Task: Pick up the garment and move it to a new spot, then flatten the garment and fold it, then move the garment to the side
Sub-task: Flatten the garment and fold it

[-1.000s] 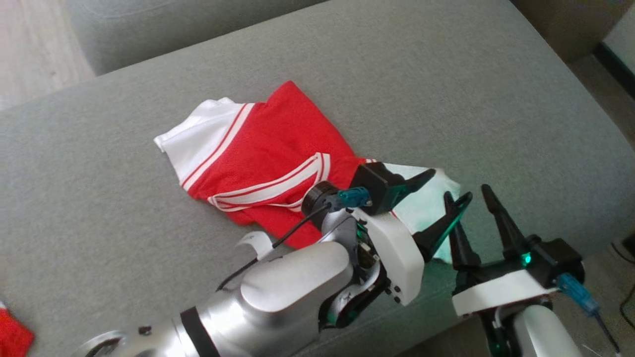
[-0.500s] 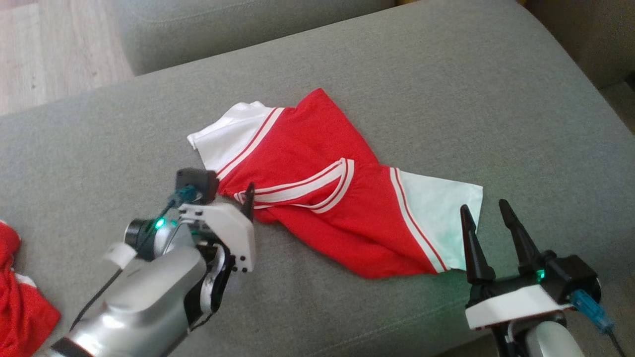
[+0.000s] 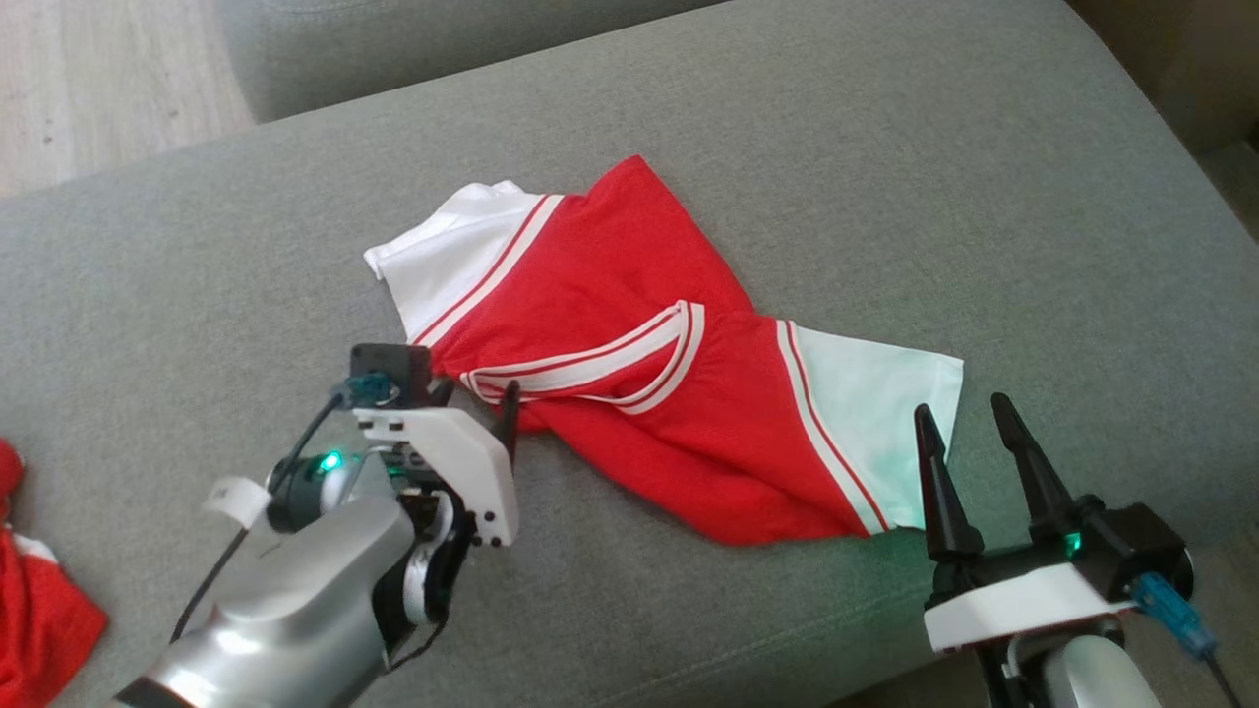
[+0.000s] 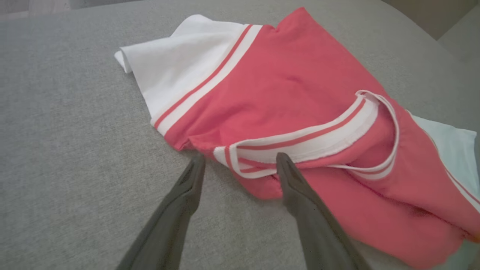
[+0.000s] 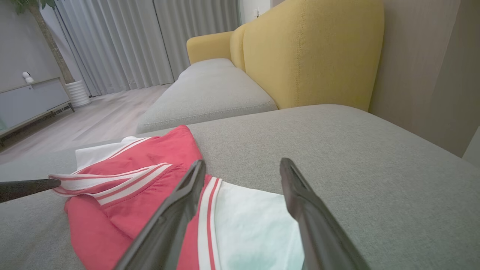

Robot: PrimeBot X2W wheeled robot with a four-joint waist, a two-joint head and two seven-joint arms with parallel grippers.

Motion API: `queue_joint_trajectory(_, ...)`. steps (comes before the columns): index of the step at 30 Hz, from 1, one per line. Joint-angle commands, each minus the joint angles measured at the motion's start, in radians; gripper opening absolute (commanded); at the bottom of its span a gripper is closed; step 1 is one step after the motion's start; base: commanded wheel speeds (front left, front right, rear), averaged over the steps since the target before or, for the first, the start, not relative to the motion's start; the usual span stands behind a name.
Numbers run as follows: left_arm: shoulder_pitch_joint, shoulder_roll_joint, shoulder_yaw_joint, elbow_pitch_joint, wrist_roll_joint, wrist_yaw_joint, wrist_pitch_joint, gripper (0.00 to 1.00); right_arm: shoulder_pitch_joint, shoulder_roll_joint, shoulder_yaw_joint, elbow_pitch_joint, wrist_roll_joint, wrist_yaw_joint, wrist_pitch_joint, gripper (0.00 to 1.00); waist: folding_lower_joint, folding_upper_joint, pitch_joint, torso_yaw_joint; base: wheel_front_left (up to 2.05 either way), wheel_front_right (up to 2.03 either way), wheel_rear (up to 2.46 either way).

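Observation:
The garment (image 3: 639, 364) is a red jersey with white sleeves and a striped collar, lying crumpled on the grey sofa cushion (image 3: 885, 197). My left gripper (image 3: 474, 393) is open at the garment's near left edge. In the left wrist view the left gripper (image 4: 240, 157) has its fingertips on either side of the collar's end on the garment (image 4: 292, 93). My right gripper (image 3: 962, 408) is open just right of the white sleeve's corner. In the right wrist view the right gripper (image 5: 243, 162) hovers over that sleeve of the garment (image 5: 255, 221), with nothing between its fingers.
Another red cloth (image 3: 39, 619) lies at the cushion's far left edge. A yellow backrest (image 5: 311, 56) and a second grey seat stand beyond the garment. Wooden floor (image 3: 98, 79) lies past the cushion, whose front edge runs close by my right gripper.
My left arm has swung from over the white right sleeve across to the collar end at the garment's left. The sleeve now lies uncovered and flat. The right gripper has hardly moved; the camera shifted.

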Motion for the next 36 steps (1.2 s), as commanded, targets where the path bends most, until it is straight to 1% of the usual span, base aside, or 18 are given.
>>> queue_joint_trajectory(1, -0.044, 0.013, 0.051, 0.001, -0.010, -0.001, -0.006, 1.00, -0.036, -0.010, 0.027, -0.033, -0.006, -0.001, -0.011, 1.00, 0.0000, 0.0000, 0.003, -0.005, 0.00, 0.00, 0.00)
queue_joint_trajectory(5, -0.053, 0.001, 0.049, 0.048, -0.015, -0.006, 0.006, 1.00, -0.038, -0.010, 0.032, -0.031, -0.005, -0.001, -0.011, 1.00, 0.0000, 0.0000, 0.007, -0.017, 0.00, 0.00, 0.00)
queue_joint_trajectory(6, -0.056, -0.002, 0.050, 0.056, -0.018, -0.010, 0.009, 0.71, -0.038, -0.009, 0.033, -0.031, -0.004, -0.001, -0.011, 1.00, 0.0000, 0.0000, 0.009, -0.020, 0.00, 0.00, 0.00)
queue_joint_trajectory(7, -0.059, -0.006, 0.049, 0.063, -0.019, -0.016, 0.010, 0.31, -0.039, -0.009, 0.033, -0.031, -0.003, -0.001, -0.011, 1.00, 0.0000, 0.0000, 0.011, -0.022, 0.00, 0.00, 0.00)
queue_joint_trajectory(8, -0.065, -0.009, 0.049, 0.068, -0.018, -0.022, 0.008, 0.00, -0.040, -0.009, 0.033, -0.030, -0.002, -0.001, -0.011, 1.00, 0.0000, 0.0000, 0.012, -0.024, 0.00, 0.00, 0.00)
queue_joint_trajectory(12, -0.103, -0.019, 0.064, 0.075, -0.009, -0.036, -0.018, 0.00, -0.044, -0.008, 0.033, -0.027, 0.002, -0.001, -0.011, 1.00, 0.0000, 0.0000, 0.014, -0.035, 0.00, 0.00, 0.00)
queue_joint_trajectory(15, -0.136, -0.024, 0.068, 0.069, 0.004, -0.035, -0.026, 0.00, -0.047, -0.007, 0.036, -0.026, 0.004, -0.001, -0.011, 1.00, 0.0000, 0.0000, 0.013, -0.044, 0.00, 0.00, 0.00)
queue_joint_trajectory(19, -0.231, -0.042, 0.076, 0.052, 0.027, -0.034, -0.017, 0.00, -0.052, -0.006, 0.046, -0.027, 0.007, -0.001, -0.011, 1.00, 0.0000, 0.0000, 0.019, -0.067, 0.00, 0.00, 0.00)
queue_joint_trajectory(22, -0.322, -0.070, 0.068, 0.070, 0.049, -0.043, 0.012, 0.00, -0.061, -0.005, 0.061, -0.026, 0.015, -0.001, -0.011, 1.00, 0.0000, 0.0000, 0.034, -0.098, 0.00, 0.00, 0.00)
queue_joint_trajectory(25, -0.406, -0.107, 0.056, 0.122, 0.063, -0.072, 0.043, 0.00, -0.075, -0.004, 0.075, -0.021, 0.026, -0.001, -0.011, 1.00, 0.0000, 0.0000, 0.052, -0.144, 0.00, 0.00, 0.00)
queue_joint_trajectory(29, -0.496, -0.164, 0.042, 0.219, 0.090, -0.114, 0.037, 0.00, -0.077, -0.002, 0.097, -0.008, 0.040, -0.001, -0.011, 1.00, 0.0000, 0.0000, 0.058, -0.217, 0.00, 0.00, 0.00)
queue_joint_trajectory(33, -0.573, -0.234, 0.026, 0.320, 0.125, -0.168, -0.020, 0.00, -0.069, -0.002, 0.113, -0.004, 0.066, -0.001, -0.011, 1.00, 0.0000, 0.0000, 0.075, -0.276, 0.00, 0.00, 0.00)
queue_joint_trajectory(36, -0.603, -0.274, 0.019, 0.391, 0.142, -0.209, -0.092, 0.00, -0.062, -0.002, 0.118, -0.004, 0.083, -0.001, -0.011, 1.00, 0.0000, 0.0000, 0.082, -0.305, 0.00, 0.00, 0.00)
